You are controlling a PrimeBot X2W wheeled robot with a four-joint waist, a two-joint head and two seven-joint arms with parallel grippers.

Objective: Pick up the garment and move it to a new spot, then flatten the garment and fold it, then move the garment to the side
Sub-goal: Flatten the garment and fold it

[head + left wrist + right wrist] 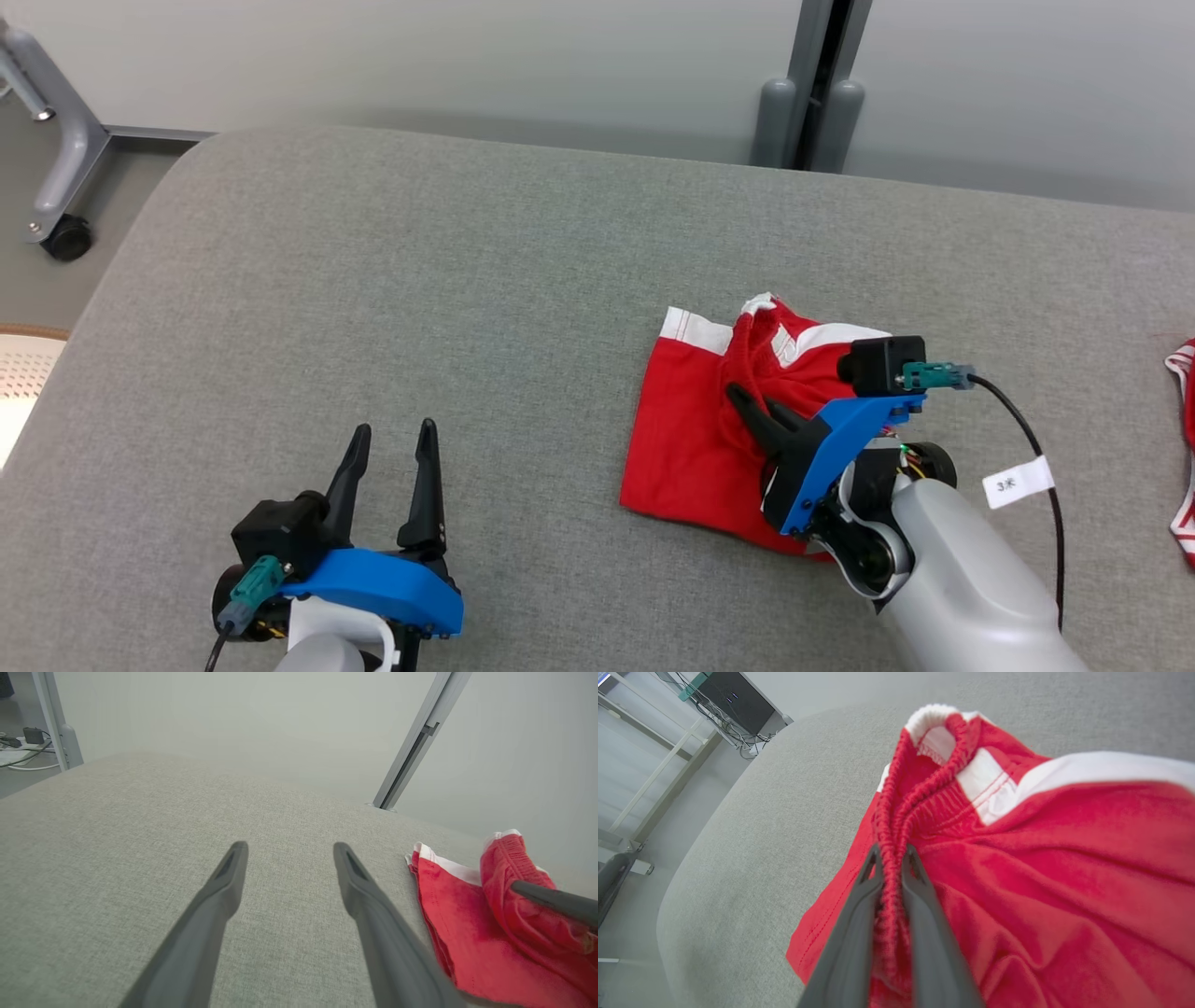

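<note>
Currently the garment [691,448], red shorts with white trim, lies on the grey pad [420,280], right of centre in the head view. Most of it is flat on the pad. The waistband [924,798] end is bunched and raised into a ridge near the middle of the cloth. A white band runs along the far edge.

Right gripper [747,403]: fingers [859,914] nearly pressed together, pinching the gathered waistband. In the right wrist view the ribbed red elastic runs between the two dark fingers and fills the gap, and loose red fabric drapes off to that view's right. The arm enters from the lower right, with the gripper tilted over the near right part of the garment.

Left gripper [395,429]: fingers spread wide, nothing between them. It sits at the lower left, well apart from the garment, pointing away from the robot. In the left wrist view the garment's edge lies just beside one finger, but does not touch it. The other arm's dark finger shows against the raised red fold.

Other items: a red-and-white striped cloth [1184,439] at the pad's right edge, apart from the garment; a white tag [1018,483] on the right gripper's cable; a castor [67,238] on the floor, far left.
</note>
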